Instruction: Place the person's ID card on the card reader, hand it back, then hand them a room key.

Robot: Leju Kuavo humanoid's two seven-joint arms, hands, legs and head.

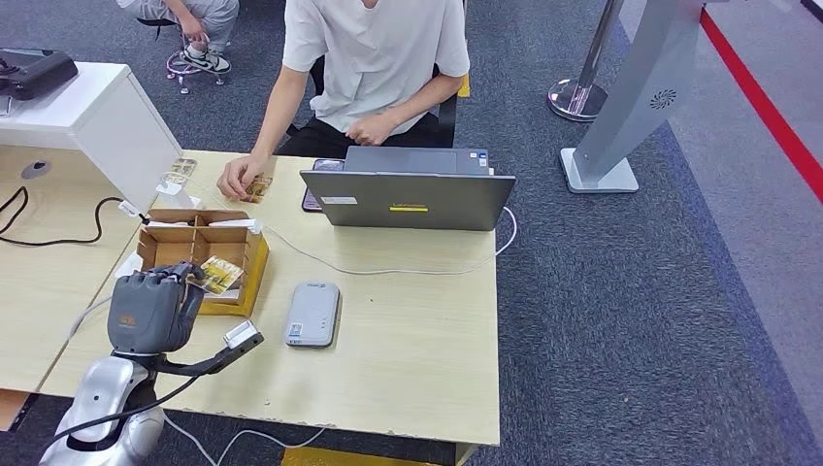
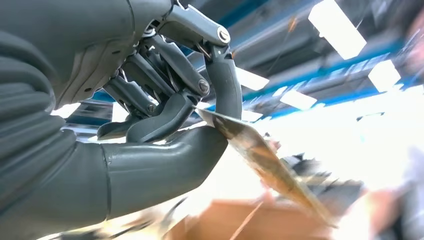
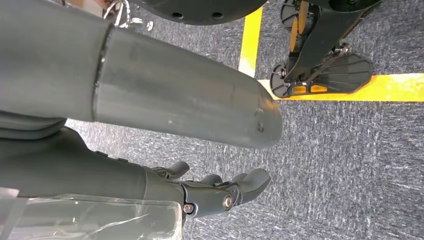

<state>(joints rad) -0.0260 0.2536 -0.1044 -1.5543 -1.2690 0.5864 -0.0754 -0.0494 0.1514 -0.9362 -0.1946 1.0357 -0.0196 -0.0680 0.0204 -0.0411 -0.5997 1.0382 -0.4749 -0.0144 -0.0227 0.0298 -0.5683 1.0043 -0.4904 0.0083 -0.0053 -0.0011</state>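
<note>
The head view is evenly and softly lit from above, sharp throughout, with faint shadows under the laptop (image 1: 408, 199). The left wrist view looks up at bright ceiling light panels (image 2: 336, 27); glare washes out its lower right, where everything blurs. The right wrist view is dim but crisp on the carpet (image 3: 350, 160).

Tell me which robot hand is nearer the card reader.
Left. The left robot hand hovers over the table beside the card reader, holding a card; the right robot hand hangs toward the floor.
</note>
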